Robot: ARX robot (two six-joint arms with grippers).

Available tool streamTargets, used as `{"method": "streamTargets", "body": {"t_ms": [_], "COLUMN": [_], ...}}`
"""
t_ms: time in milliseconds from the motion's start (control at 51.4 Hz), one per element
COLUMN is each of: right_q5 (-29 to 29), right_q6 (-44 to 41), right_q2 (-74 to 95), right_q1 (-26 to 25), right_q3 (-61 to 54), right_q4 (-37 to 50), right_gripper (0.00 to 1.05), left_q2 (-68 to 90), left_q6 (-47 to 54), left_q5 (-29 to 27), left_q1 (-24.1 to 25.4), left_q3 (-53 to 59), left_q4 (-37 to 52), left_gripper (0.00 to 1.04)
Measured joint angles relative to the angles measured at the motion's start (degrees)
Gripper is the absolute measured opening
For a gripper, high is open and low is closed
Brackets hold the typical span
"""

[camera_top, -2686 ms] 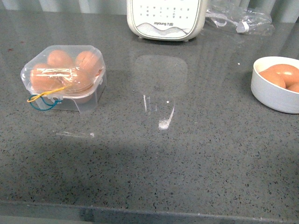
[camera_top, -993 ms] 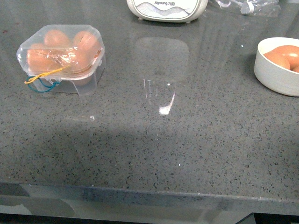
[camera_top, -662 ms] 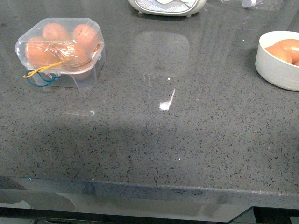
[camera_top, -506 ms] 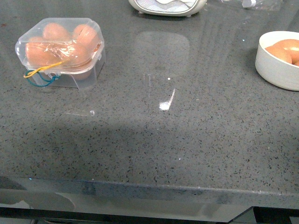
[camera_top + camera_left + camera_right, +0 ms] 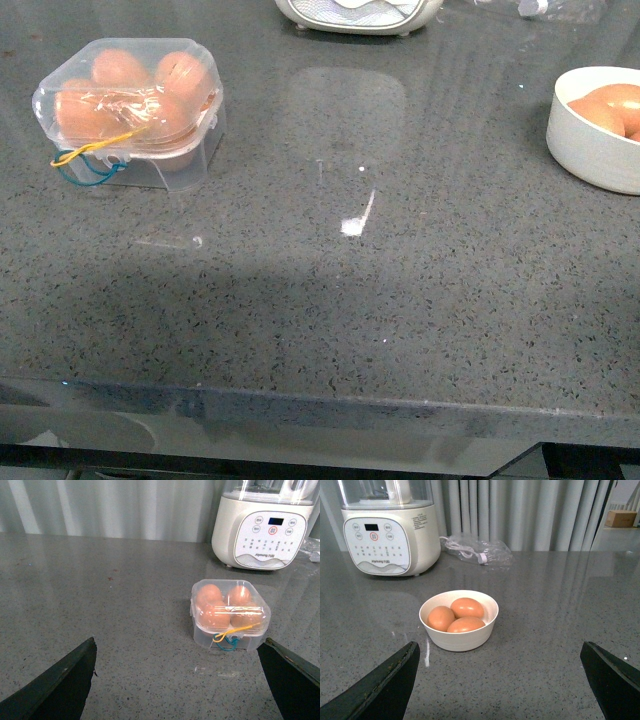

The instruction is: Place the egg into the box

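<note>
Lying flat, egg (image 5: pixel 465 607) sideways in bowl (image 5: pixel 458 639)

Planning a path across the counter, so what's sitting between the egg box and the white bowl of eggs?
Nothing stands there. In the front view, only bare grey countertop with light glare separates the box from the bowl.

The surface (image 5: pixel 400 300) was glossy speckled grey stone. The box (image 5: pixel 130 110) was clear plastic; the bowl (image 5: pixel 459 639) looked smooth, matt white.
</note>
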State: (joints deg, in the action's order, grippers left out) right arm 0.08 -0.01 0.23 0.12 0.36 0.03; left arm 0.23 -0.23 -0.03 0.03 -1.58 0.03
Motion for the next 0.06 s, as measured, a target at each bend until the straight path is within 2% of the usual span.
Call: {"method": "streamTargets", "body": {"t_ms": [58], "right_q5": [0.0], "right_q6": [0.0], "right_q2": [0.0], "right_q1": [0.0], "right_q3": [0.0], "right_q4": [0.0], "right_gripper": [0.97], "left_q2": [0.0], "left_q6": [0.0], "left_q5": [0.0], "left_q1": [0.0], "left_q3": [0.0], "left_q4": [0.0], "left_gripper": [0.98]}}
